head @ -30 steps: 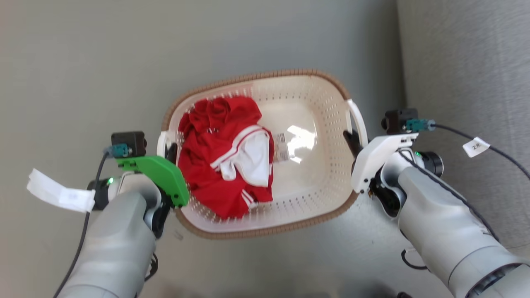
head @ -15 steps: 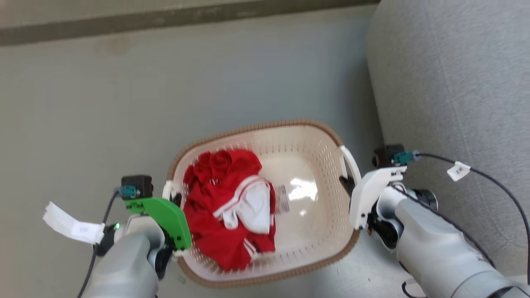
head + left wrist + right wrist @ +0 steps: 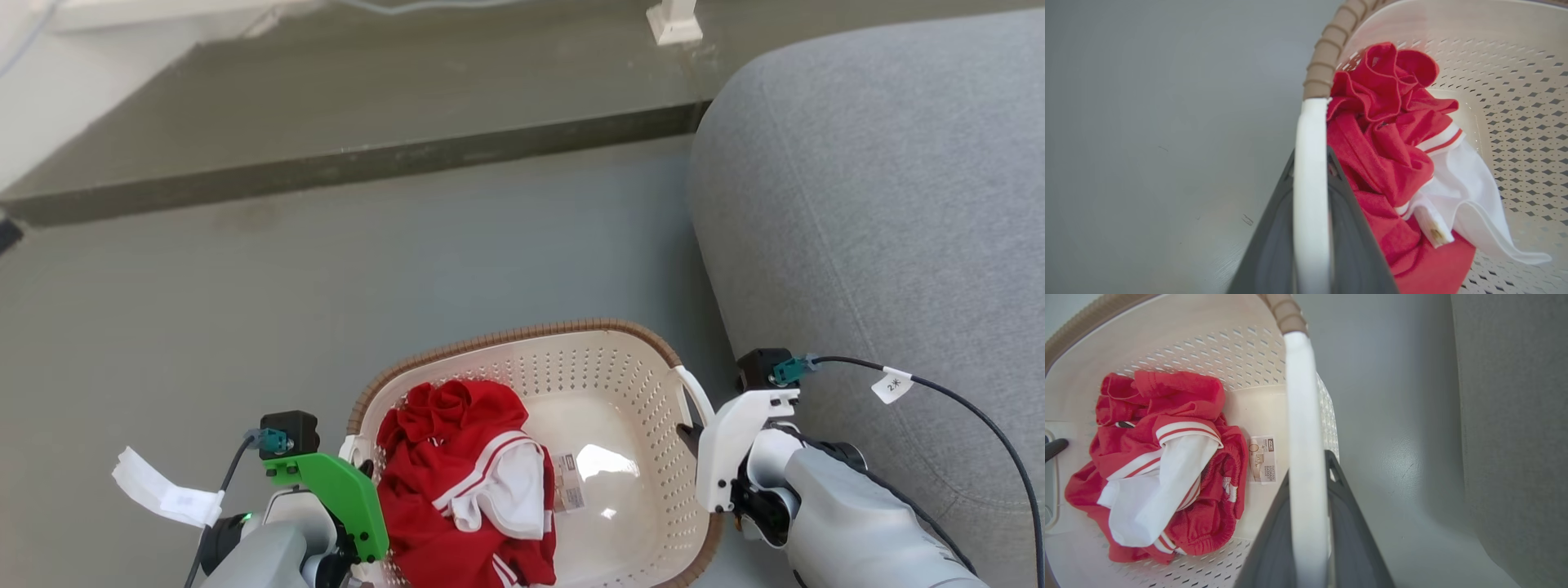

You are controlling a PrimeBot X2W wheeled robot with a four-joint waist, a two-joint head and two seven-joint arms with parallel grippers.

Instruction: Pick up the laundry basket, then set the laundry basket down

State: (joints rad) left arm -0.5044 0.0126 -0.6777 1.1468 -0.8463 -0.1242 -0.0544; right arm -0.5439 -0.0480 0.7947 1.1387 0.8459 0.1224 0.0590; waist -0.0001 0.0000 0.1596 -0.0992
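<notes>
Since a second ago my head camera has tipped up. My left gripper (image 3: 1310, 163) and right gripper (image 3: 1308, 465) still pinch the cream perforated plastic laundry basket (image 3: 604, 367) by its white handles (image 3: 1310, 122). The print on the inside label (image 3: 1262, 459) is too small to read.

You lose the near rim of the cream-white perforated plastic laundry basket (image 3: 571, 367) and the lower folds of the crumpled red-and-white garment (image 3: 433, 506) past the head view's bottom edge. Print on the small paper label (image 3: 566, 482) is too small to read.
</notes>
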